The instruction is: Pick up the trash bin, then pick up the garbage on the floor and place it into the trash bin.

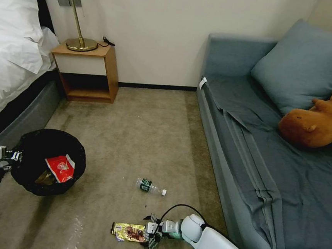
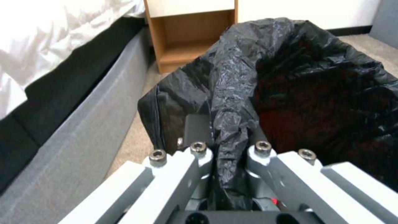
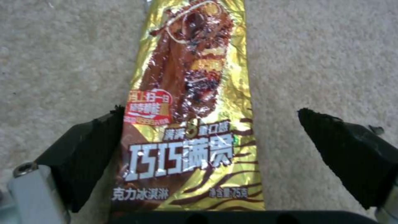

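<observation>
The trash bin point(image 1: 32, 147), lined with a crinkly black bag point(image 2: 315, 93), hangs at the left. My left gripper point(image 1: 16, 156) is shut on its rim point(image 2: 230, 146). Inside it lie a red-and-white snack bag point(image 1: 59, 168) and something brown point(image 1: 45, 178). A gold-brown wrapper point(image 1: 128, 232) lies flat on the carpet. My right gripper point(image 1: 149, 231) is open over its near end, one pad point(image 3: 89, 155) on either side of the wrapper point(image 3: 191, 102). A small clear bottle point(image 1: 151, 186) with a green label and white cap lies on the floor beyond it.
A grey sofa point(image 1: 248, 155) with a cushion and a brown plush animal point(image 1: 321, 118) runs along the right. The bed point(image 1: 12, 64) and its grey base are at the left, a wooden nightstand point(image 1: 87, 71) with a lamp at the back.
</observation>
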{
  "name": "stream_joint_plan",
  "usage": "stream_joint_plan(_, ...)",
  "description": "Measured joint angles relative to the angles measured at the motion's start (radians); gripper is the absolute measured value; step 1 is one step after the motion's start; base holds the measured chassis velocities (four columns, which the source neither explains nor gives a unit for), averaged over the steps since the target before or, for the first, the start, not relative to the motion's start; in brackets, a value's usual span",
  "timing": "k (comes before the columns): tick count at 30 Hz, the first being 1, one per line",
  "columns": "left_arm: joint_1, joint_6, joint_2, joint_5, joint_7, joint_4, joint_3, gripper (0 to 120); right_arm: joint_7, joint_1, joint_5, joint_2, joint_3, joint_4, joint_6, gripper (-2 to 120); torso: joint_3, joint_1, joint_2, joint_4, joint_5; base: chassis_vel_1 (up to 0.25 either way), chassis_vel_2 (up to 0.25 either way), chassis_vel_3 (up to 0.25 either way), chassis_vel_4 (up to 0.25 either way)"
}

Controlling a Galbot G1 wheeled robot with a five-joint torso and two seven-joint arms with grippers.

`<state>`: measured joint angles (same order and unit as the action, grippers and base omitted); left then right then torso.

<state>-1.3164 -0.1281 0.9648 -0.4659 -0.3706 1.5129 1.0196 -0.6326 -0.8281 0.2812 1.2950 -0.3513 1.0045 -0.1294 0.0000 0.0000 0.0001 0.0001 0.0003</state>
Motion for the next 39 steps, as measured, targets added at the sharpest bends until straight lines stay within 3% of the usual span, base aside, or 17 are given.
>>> stream_joint_plan(10,0.012,0.002,-0.007,-0.008,0.000,-0.010,-0.004,4,-0.005,-0.005,-0.002,0.002,0.010,-0.017,-0.006,82,0.000,0.000,0.000,-0.0006,-0.0009,0.000,0.000,0.000,0.000)
stream_joint_plan(31,0.007,0.008,-0.006,-0.013,-0.001,-0.013,0.003,4,-0.016,-0.003,-0.023,-0.010,0.024,-0.003,-0.007,74,0.000,0.000,-0.001,0.0002,0.0007,0.000,0.000,0.000,0.000)
stream_joint_plan(33,0.009,0.009,-0.005,-0.014,-0.002,-0.013,0.003,4,-0.010,0.014,-0.028,-0.019,0.030,0.009,0.005,64,0.000,0.000,-0.001,0.0001,-0.0010,0.000,0.000,0.000,0.000)
stream_joint_plan(36,0.009,0.009,-0.004,-0.014,-0.002,-0.013,0.001,4,-0.010,0.015,-0.029,-0.019,0.029,0.013,0.005,61,0.000,0.000,-0.001,-0.0001,-0.0007,0.000,0.000,0.000,0.000)
stream_joint_plan(38,0.012,0.009,-0.003,-0.014,-0.004,-0.011,0.000,4,-0.011,0.025,-0.034,-0.022,0.032,0.021,0.006,47,0.000,0.000,0.000,-0.0001,-0.0004,0.000,0.000,0.000,0.000)
stream_joint_plan(39,0.012,0.009,-0.003,-0.014,-0.004,-0.011,0.000,4,-0.011,0.025,-0.034,-0.022,0.032,0.021,0.006,47,0.000,0.000,0.000,-0.0001,-0.0004,0.000,0.000,0.000,0.000)
